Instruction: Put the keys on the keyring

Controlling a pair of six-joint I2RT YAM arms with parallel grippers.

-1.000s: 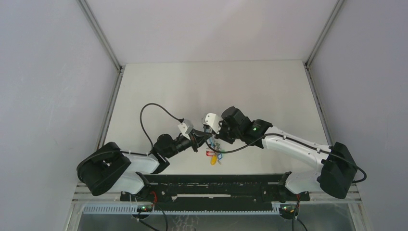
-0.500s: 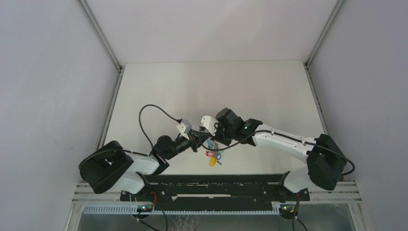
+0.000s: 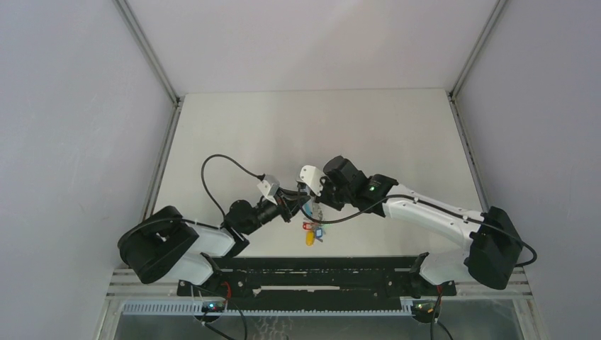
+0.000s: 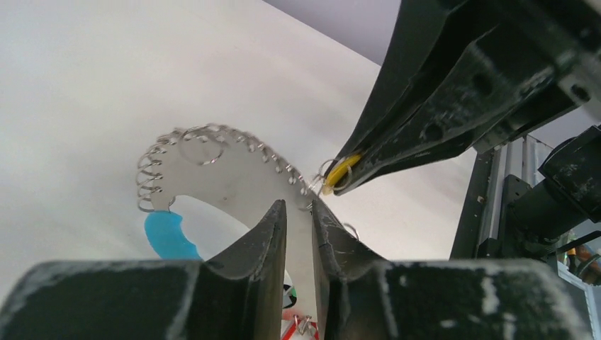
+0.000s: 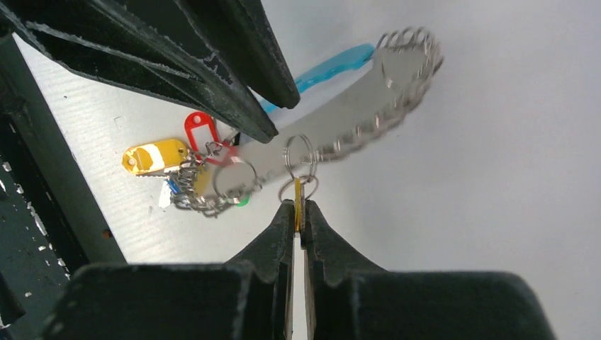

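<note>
Right jaws pinched the yellow-headed key (image 5: 298, 204) edge-on, offering its hole to the keyring (image 5: 354, 115). Left jaws stood narrowly parted at that keyring, empty and not yet gripping it.

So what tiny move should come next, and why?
Probably the right gripper should nudge its yellow key a touch toward the keyring: the key sits right at the keyring's looped edge, but whether the two are linked yet does not show.
</note>
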